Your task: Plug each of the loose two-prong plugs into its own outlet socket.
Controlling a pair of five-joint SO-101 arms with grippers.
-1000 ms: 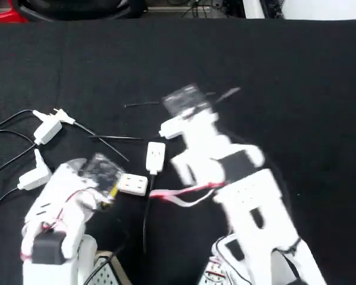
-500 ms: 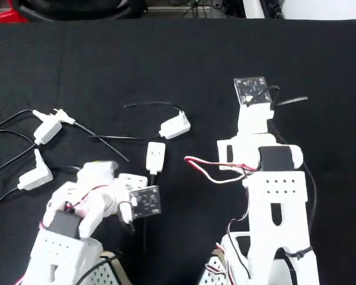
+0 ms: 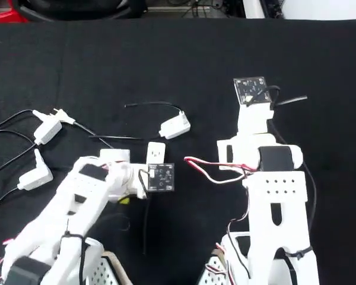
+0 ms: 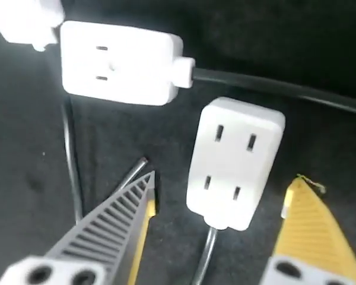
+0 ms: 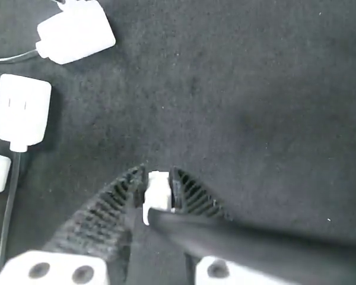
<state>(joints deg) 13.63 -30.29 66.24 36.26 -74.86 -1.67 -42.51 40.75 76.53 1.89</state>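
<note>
left arm [image 3: 86,190] above socket [image 3: 156,152] | plug [image 3: 175,127] just beyond | right arm [image 3: 276,190] apart

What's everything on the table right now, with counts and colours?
two-slot socket: one, white, mid-table, beside the four-slot one.
four-slot socket: one, white, between the left claw's fingers.
loose plug: one, white, near the table's left edge.
sockets with plugs in: three, white, two near the table's left edge, one mid-table.
small plug: one, white with a black cable, in the right claw.
cables: several, black, trailing from plugs and sockets.
table cloth: one, black.
left claw: one, grey and yellow, open around the four-slot socket.
right claw: one, dark, shut on the small plug.
</note>
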